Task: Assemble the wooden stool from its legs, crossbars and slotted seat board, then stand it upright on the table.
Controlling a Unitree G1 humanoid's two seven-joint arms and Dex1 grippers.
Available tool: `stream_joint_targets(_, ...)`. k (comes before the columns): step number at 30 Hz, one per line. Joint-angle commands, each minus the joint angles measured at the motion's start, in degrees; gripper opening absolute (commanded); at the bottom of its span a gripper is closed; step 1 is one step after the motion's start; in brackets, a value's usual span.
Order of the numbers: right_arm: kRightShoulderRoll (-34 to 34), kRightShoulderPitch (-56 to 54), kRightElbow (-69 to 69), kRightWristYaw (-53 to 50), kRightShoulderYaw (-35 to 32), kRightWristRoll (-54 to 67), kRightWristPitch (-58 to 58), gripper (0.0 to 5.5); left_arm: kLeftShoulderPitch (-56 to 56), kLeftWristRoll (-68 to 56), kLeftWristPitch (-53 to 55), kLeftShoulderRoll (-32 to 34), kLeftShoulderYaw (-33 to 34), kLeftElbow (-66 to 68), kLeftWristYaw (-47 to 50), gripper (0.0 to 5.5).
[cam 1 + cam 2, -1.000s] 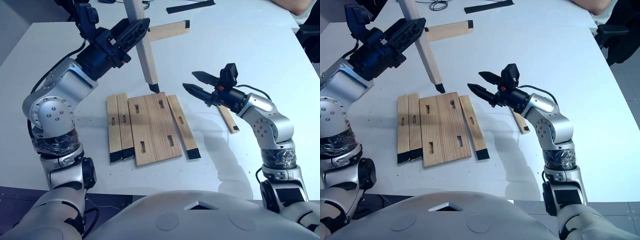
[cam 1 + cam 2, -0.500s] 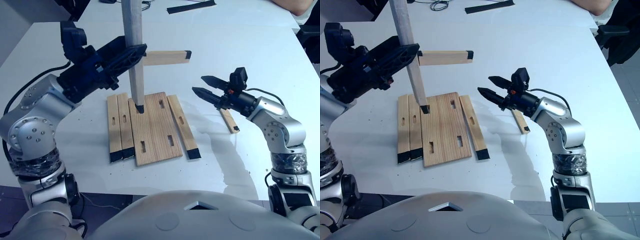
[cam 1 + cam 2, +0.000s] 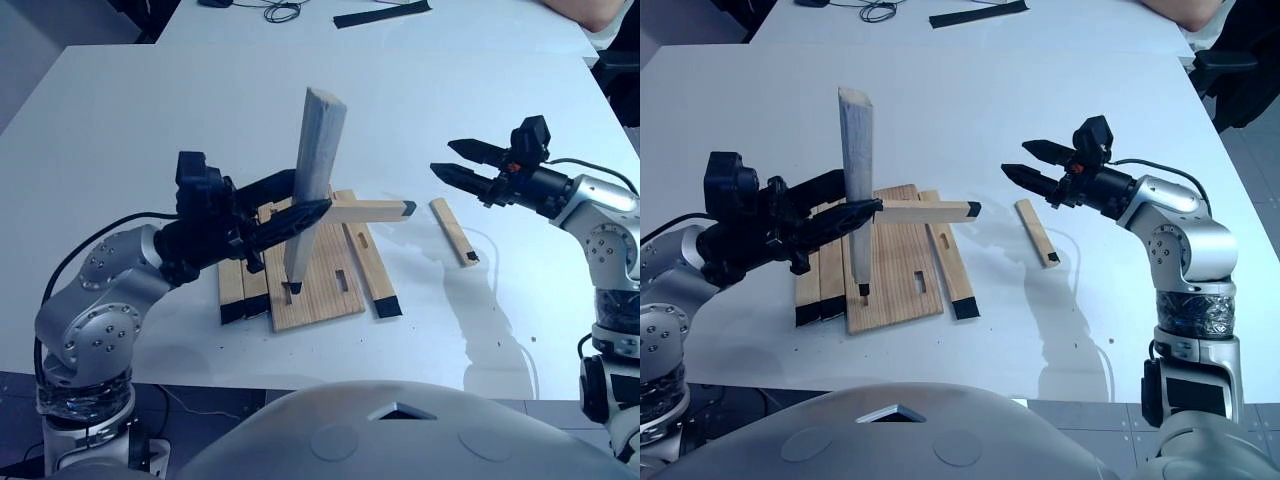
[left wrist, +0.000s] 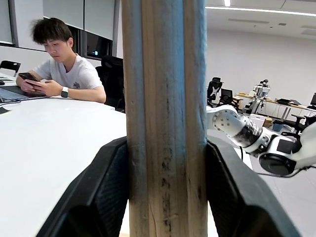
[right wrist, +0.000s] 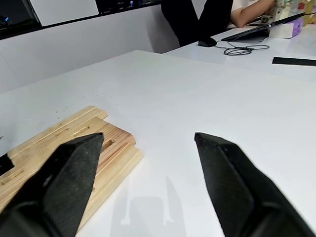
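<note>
one leg (image 3: pixel 316 150), clamped in the left claw (image 3: pixel 300 214), has swung upright, foot now at the near slot of the seat board (image 3: pixel 320 302); the right claw (image 3: pixel 442 158), spread apart, has backed off. seating looks next.

no text, label, number or sign can be read here.
</note>
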Motion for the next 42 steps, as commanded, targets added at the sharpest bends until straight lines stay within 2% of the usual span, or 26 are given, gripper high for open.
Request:
stream_joint_targets(1,-1.11,-2.54,0.56,1.33,0.51,0.47,0.96,3.38,1.53,5.27,-5.87,-0.56,-2.46,1.68,-4.95,2.26)
stream_joint_targets(11,-1.92,-4.17,1.25,2.80,0.76,-0.07,1.54,3.38,3.45,13.47,-14.88,-0.09,-6.13,6.88,-13.11,2.26)
stream_joint_targets(24,-2.93,-6.79,1.94,4.69,1.75,-0.06,2.39,3.38,6.82,18.27,-22.46,-4.44,-9.17,10.39,-12.97,2.26)
stream_joint_targets(42,-4.17,-7.48,1.27,6.37,2.49,-0.16,3.28,3.38,11.35,20.78,-28.35,-2.22,-10.86,12.08,-15.80,2.26)
